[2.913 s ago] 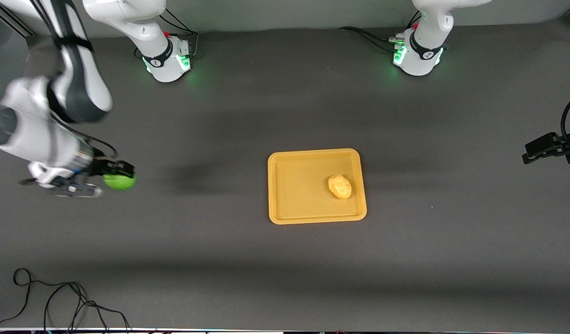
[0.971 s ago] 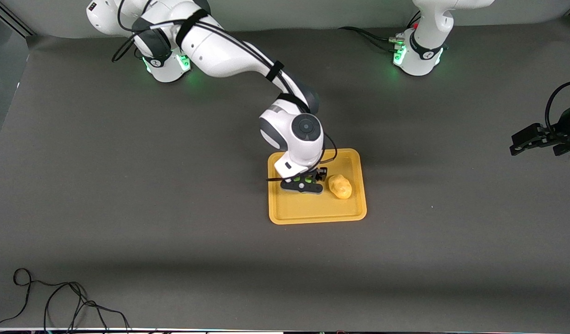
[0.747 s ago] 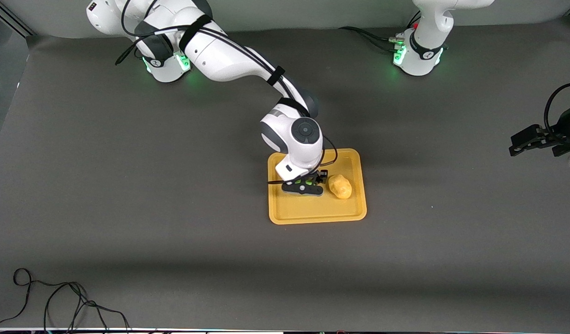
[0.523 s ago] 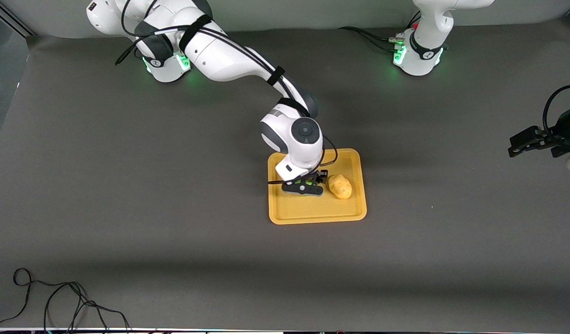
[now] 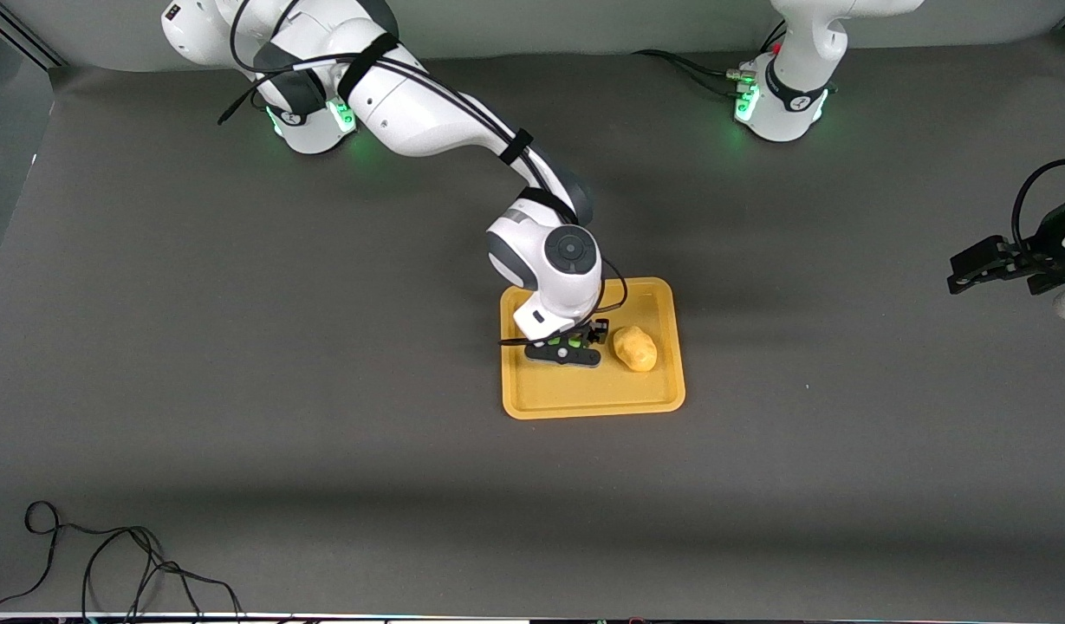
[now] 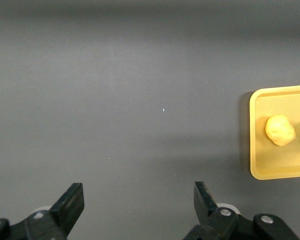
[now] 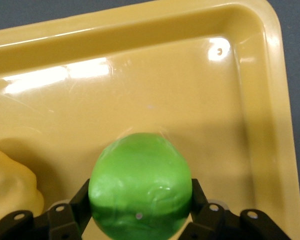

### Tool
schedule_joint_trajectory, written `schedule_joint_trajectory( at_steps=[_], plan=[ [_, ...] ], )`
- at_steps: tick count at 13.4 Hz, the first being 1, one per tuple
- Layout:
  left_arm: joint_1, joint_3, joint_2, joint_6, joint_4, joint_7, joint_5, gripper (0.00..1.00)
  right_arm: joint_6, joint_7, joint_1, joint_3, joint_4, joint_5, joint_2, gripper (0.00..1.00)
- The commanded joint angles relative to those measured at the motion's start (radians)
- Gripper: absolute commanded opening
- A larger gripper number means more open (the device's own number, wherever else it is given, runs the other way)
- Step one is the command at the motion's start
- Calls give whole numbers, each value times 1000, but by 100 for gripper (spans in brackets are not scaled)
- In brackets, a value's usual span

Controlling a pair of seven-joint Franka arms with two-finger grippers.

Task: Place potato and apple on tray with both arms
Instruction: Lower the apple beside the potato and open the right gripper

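The yellow-orange tray (image 5: pixel 584 394) lies mid-table with the lumpy potato (image 5: pixel 635 348) on it, toward the left arm's end. My right gripper (image 5: pixel 571 348) is low over the tray beside the potato, shut on the green apple (image 5: pixel 575 346), which its wrist mostly hides. In the right wrist view the apple (image 7: pixel 140 180) sits between the fingers (image 7: pixel 72 205) over the tray floor (image 7: pixel 215 125), with the potato (image 7: pixel 10 185) close by. My left gripper (image 5: pixel 965 270) waits open and empty over bare table at the left arm's end. Its wrist view shows open fingers (image 6: pixel 72 202), the tray (image 6: pixel 257 150) and the potato (image 6: pixel 280 130).
A black cable (image 5: pixel 107 563) lies coiled on the table near the front camera at the right arm's end. The two green-lit bases (image 5: pixel 311 117) (image 5: pixel 779 108) stand along the table's edge farthest from the camera. Dark mat surrounds the tray.
My right arm carried the apple from the right arm's end of the table to over the tray. In the last second it only shifted slightly. The left gripper barely moved.
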Motion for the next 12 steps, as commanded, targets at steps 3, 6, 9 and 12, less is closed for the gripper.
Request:
schedule_joint_trajectory(
  at_steps=[3,6,9,12],
  plan=[
    [-7,2,-7,-1,-6,-1,2,98,11,7,-1,-7,1,-13,-6,100],
    [-7,2,-7,-2,-6,-1,2,98,-33,8,-4,-10,5,-6,-78,100],
    [-6,0,-7,-4,-6,-3,2,98,-184,11,-5,-15,15,-5,-233,100],
    [-6,0,-8,-2,-6,-1,0,98,-318,0,-24,-21,15,-9,-385,100]
  ],
)
